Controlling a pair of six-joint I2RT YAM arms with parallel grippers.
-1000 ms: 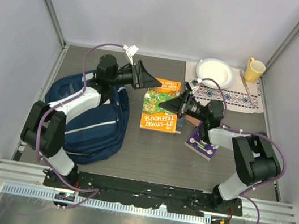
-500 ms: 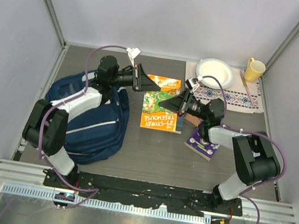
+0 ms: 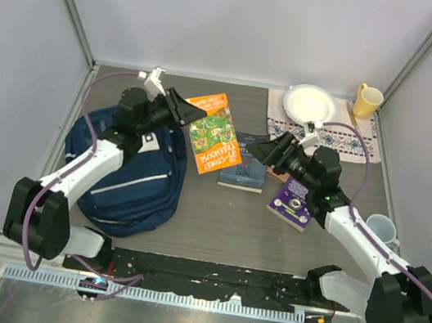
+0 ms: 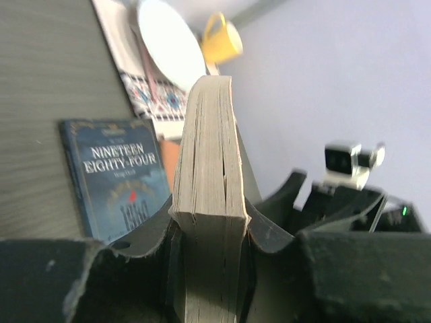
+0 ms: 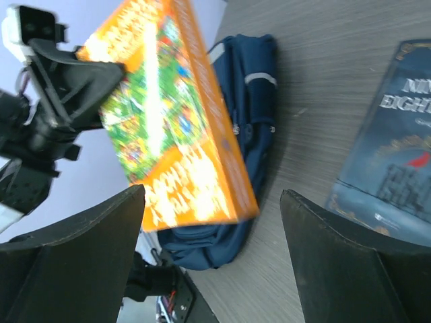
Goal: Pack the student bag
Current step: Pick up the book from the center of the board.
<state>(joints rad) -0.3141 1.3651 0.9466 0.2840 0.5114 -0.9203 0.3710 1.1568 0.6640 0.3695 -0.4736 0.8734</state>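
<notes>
The left fingers (image 3: 177, 109), clamped on the orange book (image 3: 214, 132), hang just upper right of the student bag (image 3: 134, 177); the right fingers (image 5: 74, 256) are spread and empty.

The right gripper (image 5: 212, 195) gapes wide, empty. Beyond it the left gripper (image 5: 97, 74) holds an orange paperback (image 5: 178, 114) tilted before the navy backpack (image 5: 250, 87); a dark blue book (image 5: 394, 148) lies flat at the right.

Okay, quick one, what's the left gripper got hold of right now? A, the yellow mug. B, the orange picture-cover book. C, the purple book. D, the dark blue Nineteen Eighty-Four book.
B: the left gripper is clamped on the orange book, whose page edge sits between its fingers in the left wrist view.
</notes>
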